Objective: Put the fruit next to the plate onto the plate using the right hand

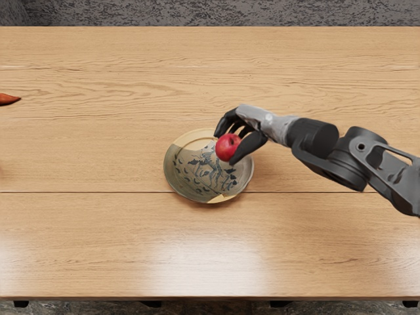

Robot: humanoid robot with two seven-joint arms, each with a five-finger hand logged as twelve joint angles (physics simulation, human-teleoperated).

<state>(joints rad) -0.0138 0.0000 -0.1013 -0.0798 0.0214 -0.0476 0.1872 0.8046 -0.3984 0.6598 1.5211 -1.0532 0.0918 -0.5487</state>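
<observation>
- The right robot hand grasps a red apple, fingers curled around it.
- The apple is over the upper-right part of the patterned plate.

orange-red object getting cut off at left edge, kind unclear. right arm running off right edge. right hand covering upper-right rim of plate, partly hiding red fruit.

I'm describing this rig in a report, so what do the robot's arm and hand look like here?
Only the right arm shows: dark grey, with rounded drum-shaped joint housings, then a lighter grey wrist section. The right hand has black fingers and a grey back. No cables or markings visible.
</observation>
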